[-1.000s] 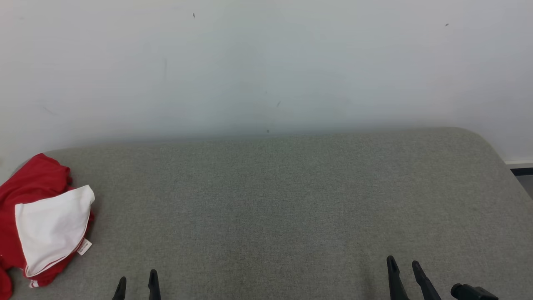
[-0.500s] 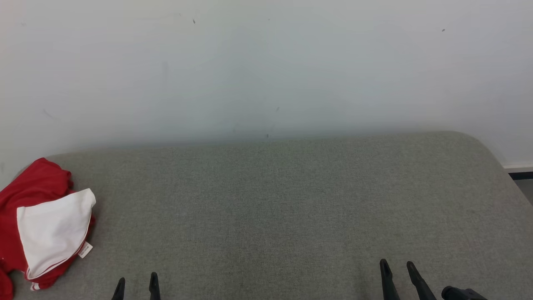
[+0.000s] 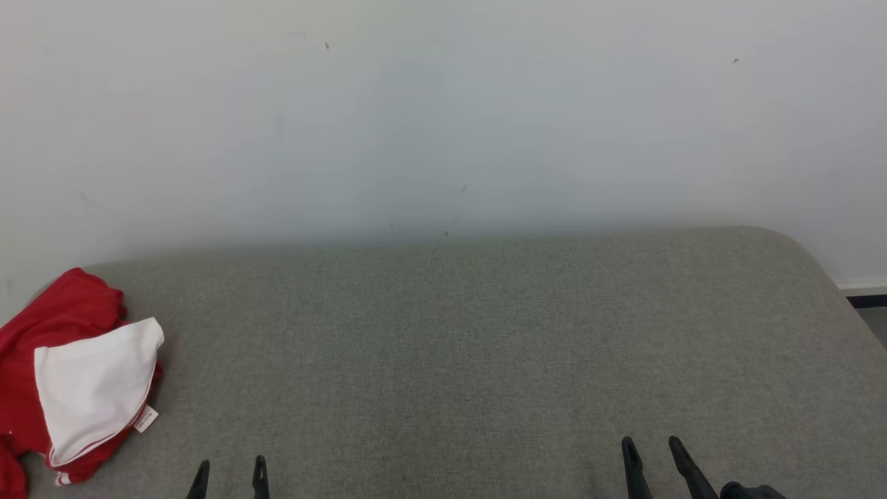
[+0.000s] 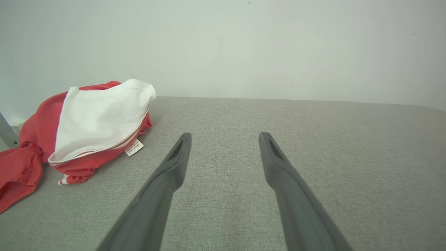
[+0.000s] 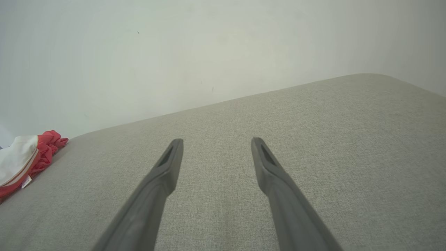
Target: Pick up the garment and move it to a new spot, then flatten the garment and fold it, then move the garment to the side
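Observation:
The garment [image 3: 76, 378] is a crumpled red and white piece with a small white label, lying at the far left edge of the grey padded surface [image 3: 471, 346]. It also shows as the garment [image 4: 94, 122] at the left of the left wrist view and as the garment [image 5: 24, 158] at the left edge of the right wrist view. My left gripper [image 3: 231, 466] hangs open at the bottom left, to the right of the cloth and apart from it. My right gripper [image 3: 651, 447] stands open at the bottom right, nothing between its fingers.
A plain white wall [image 3: 443, 118] rises directly behind the surface. The surface rounds off at its right end [image 3: 824, 277], with a dark skirting strip and floor [image 3: 870, 305] beyond it. The garment hangs partly over the left edge.
The whole head picture has slid downward, so the camera has tilted up slightly. Both grippers sit lower in the view and stay open; the garment lies as before.

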